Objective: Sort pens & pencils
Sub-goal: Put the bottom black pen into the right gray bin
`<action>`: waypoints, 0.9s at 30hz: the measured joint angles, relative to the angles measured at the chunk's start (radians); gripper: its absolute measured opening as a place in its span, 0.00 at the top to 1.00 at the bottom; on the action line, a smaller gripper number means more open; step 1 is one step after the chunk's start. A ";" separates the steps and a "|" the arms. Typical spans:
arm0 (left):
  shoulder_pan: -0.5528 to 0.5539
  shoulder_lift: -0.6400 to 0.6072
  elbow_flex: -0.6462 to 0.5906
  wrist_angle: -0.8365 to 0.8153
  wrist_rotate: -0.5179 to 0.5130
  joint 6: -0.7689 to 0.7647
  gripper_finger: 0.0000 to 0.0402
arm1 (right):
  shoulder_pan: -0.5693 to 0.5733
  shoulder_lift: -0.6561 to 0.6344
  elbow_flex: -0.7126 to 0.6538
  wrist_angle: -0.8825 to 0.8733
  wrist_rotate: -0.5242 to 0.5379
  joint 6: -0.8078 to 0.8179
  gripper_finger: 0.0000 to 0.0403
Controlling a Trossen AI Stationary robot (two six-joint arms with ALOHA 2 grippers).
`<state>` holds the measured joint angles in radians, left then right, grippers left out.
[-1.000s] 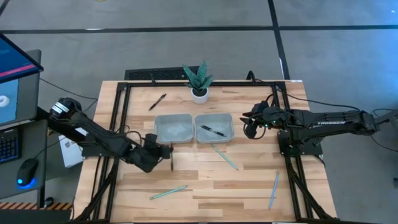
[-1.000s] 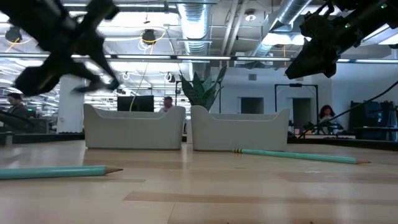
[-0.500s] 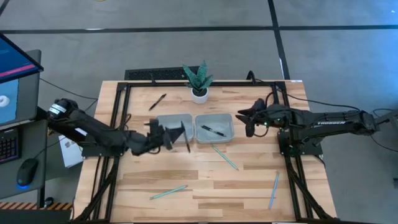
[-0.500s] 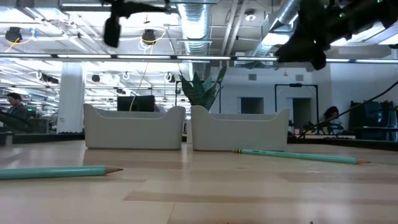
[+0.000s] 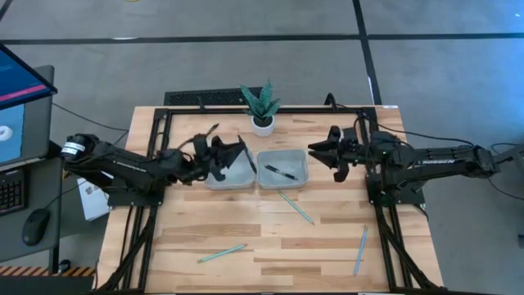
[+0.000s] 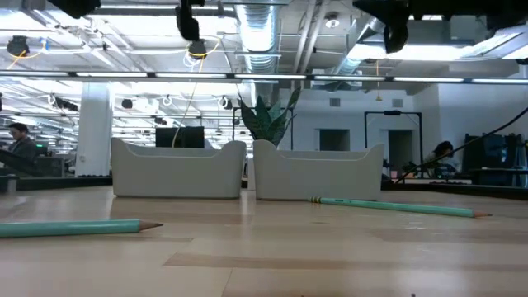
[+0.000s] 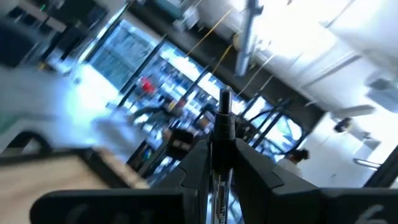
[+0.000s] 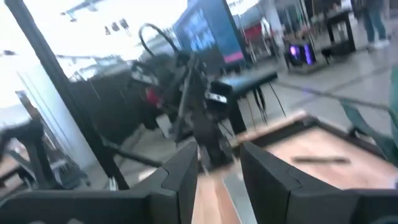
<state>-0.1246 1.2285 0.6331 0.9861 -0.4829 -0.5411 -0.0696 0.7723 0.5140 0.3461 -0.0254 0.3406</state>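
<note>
The left gripper [image 5: 237, 156] pinches a short dark pen [image 7: 222, 134] above the left grey plastic tray [image 5: 214, 174], which looks like mid-delivery, needing release over a tray; the right gripper [image 5: 327, 153] hovers spread beside the right tray [image 5: 300, 156].

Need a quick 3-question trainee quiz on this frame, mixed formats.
1. True or false: the left gripper holds a pen above the left tray.
2. How many pencils lie on the table outside the trays?
A) one B) three C) five
3. Fill in: the right tray holds one ____.

Key: 1 true; 2 B, namely the pencils and; 3 pen.
</note>
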 joint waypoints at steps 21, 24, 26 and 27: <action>0.206 0.000 0.171 -0.087 0.382 0.159 0.89 | -0.005 0.339 0.099 0.455 0.010 0.098 0.64; 0.234 0.000 0.192 -0.103 0.463 0.153 0.89 | -0.005 0.411 0.170 0.448 0.004 0.096 0.64; 0.247 0.000 0.193 -0.117 0.483 0.144 0.89 | -0.005 0.455 0.217 0.444 0.001 0.096 0.64; 0.252 0.001 0.193 -0.120 0.488 0.136 0.89 | -0.005 0.477 0.240 0.438 0.000 0.092 0.64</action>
<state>0.1278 1.2297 0.8261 0.8660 0.0049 -0.4053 -0.0746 1.2495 0.7544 0.7846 -0.0250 0.4325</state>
